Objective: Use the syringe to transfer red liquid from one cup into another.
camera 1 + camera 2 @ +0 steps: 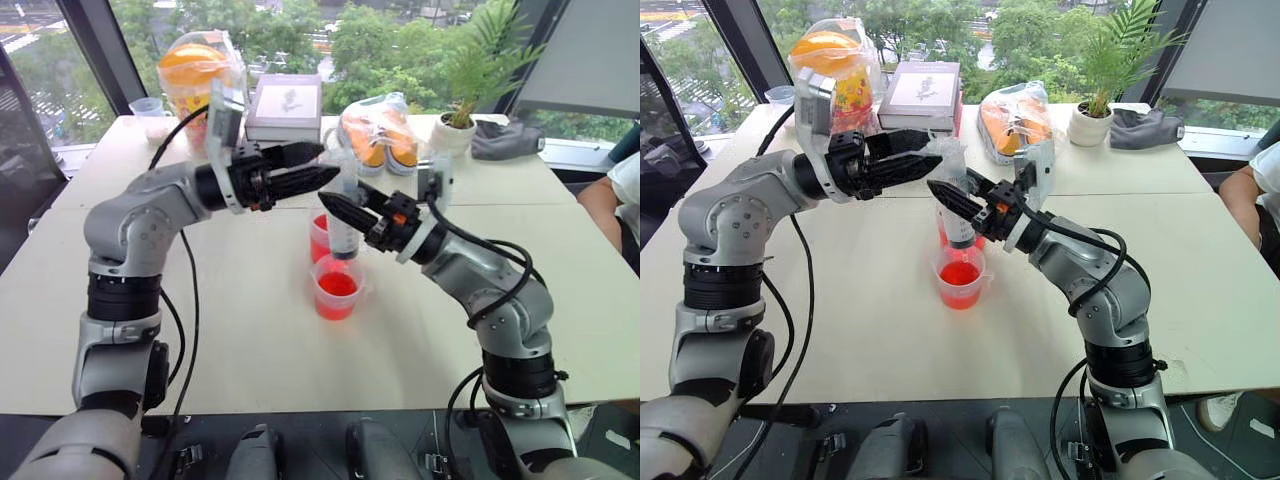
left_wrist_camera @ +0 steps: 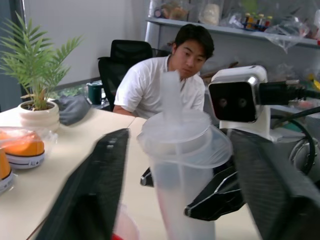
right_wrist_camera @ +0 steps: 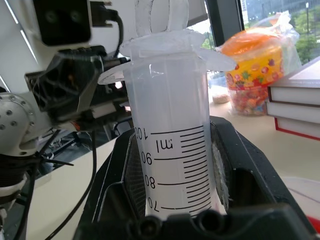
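1. Right hand (image 1: 345,212) is clamped on the barrel of the large clear plastic syringe (image 1: 342,225), holding it upright over the cups. The barrel's printed scale shows between its pads in the right wrist view.
2. Left hand (image 1: 318,165) has its fingers spread, level, either side of the syringe's top flange and plunger, touching neither as far as I can tell.
3. Step in hand, my read: backing the left hand away from the syringe. Do it well by keeping the right grip steady and the barrel vertical, with the left hand keeping clear of the flange and plunger. Any side load tips the tip off the cup.
4. Tip sits above the nearer wide clear plastic cup (image 1: 337,286), which is part full of bright red liquid (image 1: 337,284).
5. Narrower clear red-tinted cup (image 1: 320,238) stands at 11 o'clock of it, just beside, half hidden by the barrel.
6. Barrel looks clear, with no red visible inside.
7. Both cups are mid-bench (image 1: 250,330); a small clear cup with pale contents (image 1: 152,112) stands at the far 10 o'clock corner.
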Robot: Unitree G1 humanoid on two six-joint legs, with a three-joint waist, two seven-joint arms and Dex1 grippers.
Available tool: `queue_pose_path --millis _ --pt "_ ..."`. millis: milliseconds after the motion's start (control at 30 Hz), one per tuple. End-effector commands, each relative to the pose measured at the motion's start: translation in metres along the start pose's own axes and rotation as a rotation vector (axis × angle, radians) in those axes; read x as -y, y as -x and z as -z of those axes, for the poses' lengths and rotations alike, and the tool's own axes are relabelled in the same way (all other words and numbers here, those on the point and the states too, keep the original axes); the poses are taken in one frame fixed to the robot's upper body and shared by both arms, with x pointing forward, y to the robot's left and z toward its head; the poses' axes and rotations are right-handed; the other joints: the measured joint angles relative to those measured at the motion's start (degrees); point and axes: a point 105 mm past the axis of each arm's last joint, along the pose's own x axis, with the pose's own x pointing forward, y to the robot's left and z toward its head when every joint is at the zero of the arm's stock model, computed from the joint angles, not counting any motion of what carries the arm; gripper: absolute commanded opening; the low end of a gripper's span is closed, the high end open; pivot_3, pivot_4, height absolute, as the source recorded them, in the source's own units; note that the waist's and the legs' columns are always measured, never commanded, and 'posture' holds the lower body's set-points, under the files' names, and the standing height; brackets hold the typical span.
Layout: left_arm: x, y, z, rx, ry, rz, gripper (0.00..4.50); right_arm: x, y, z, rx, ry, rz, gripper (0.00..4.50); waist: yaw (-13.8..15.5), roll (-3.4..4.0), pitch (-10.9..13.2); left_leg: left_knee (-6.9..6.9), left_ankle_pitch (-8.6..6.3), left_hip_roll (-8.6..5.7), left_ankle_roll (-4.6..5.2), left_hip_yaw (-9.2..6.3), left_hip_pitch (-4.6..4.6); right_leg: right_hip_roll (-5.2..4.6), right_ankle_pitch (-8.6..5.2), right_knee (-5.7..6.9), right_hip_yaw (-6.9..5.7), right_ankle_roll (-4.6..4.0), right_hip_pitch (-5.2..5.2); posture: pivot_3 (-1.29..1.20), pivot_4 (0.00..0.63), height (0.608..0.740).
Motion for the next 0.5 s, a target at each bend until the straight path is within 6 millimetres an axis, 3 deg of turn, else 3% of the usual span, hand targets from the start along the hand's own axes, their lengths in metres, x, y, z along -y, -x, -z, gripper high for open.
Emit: queue_pose_path --millis 33,267,400,500 --pt "-0.011 0.018 -0.020 0.036 -0.066 -0.083 4.44 -0.010 0.000 -0.014 0.052 0.035 -0.036 1.38 0.0 0.00 0.0 0.00 0.00 0.00 0.00 0.00 0.00 0.00 0.00 0.00 0.00 0.00 0.00 0.00 0.150 0.740" --pt "-0.017 0.037 -0.015 0.006 -0.084 -0.150 4.44 0.007 -0.001 -0.015 -0.007 0.023 0.045 1.38 0.1 0.00 0.0 0.00 0.00 -0.01 0.00 0.01 0.01 -0.03 0.00 0.00 0.00 0.00 0.00 0.00 0.150 0.740" --pt "-0.016 0.044 -0.005 -0.012 -0.076 -0.175 4.44 0.027 0.000 -0.042 0.022 -0.018 0.137 1.38 0.1 0.00 0.0 0.01 0.00 0.00 0.00 0.04 -0.02 -0.06 0.00 -0.01 0.01 0.00 0.00 0.00 0.150 0.740" --pt "-0.014 0.046 0.004 -0.021 -0.067 -0.187 4.44 0.056 0.008 -0.054 -0.070 -0.043 0.271 1.38 0.3 0.00 0.0 0.01 0.00 0.00 0.00 0.05 -0.02 -0.09 0.00 -0.01 0.00 -0.01 0.00 0.00 0.150 0.740"
